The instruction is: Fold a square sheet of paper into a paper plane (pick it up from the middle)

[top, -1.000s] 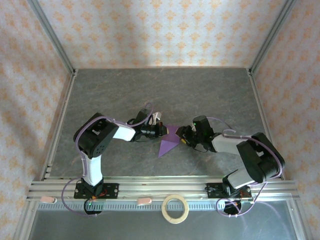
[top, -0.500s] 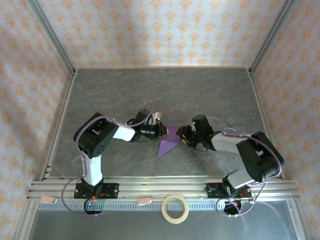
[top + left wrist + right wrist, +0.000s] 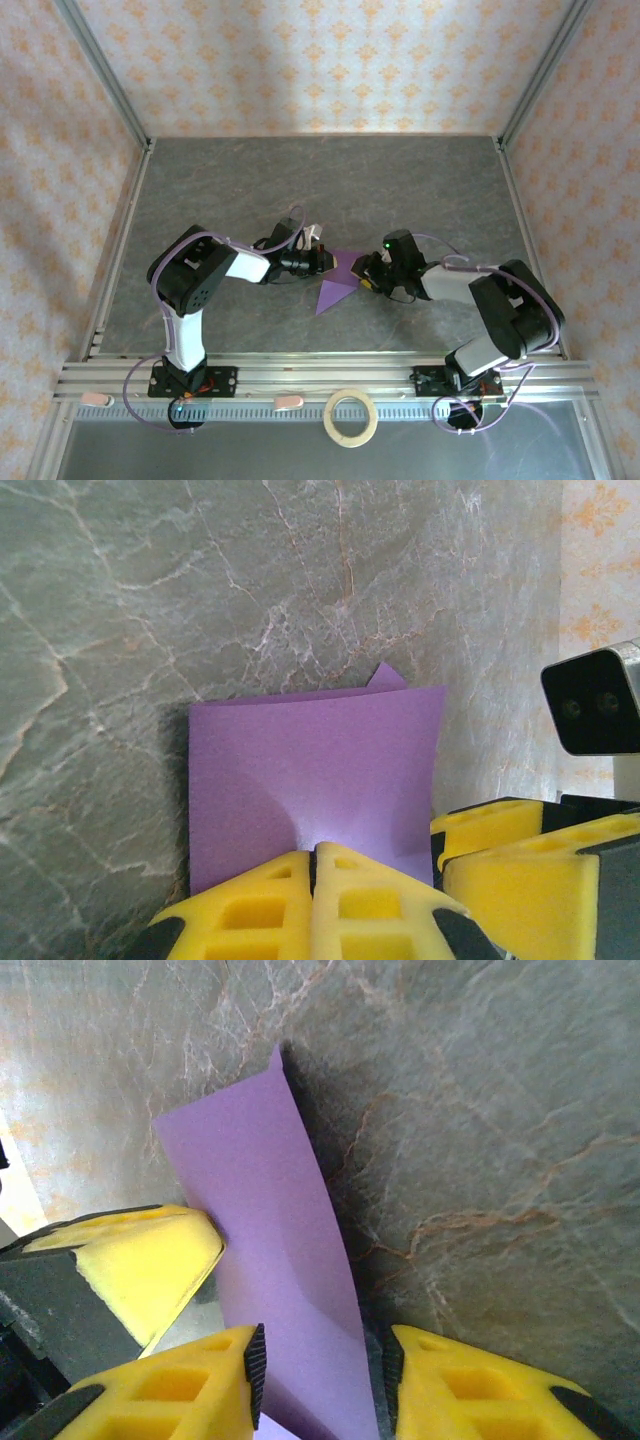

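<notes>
Two arms are meeting over the folded square sheet of paper (image 3: 335, 285) on the table (image 3: 250, 180), the left gripper (image 3: 313, 858) pinching it shut, the right gripper (image 3: 320, 1365) straddling its edge part-open and needing to square on the crease before pressing.

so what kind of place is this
Most likely a lab cell for robot recordings: a stone-look table fenced by aluminium rails, wallpaper panels standing as walls, and a left arm and right arm bolted at its near edge, meeting over purple paper.
</notes>
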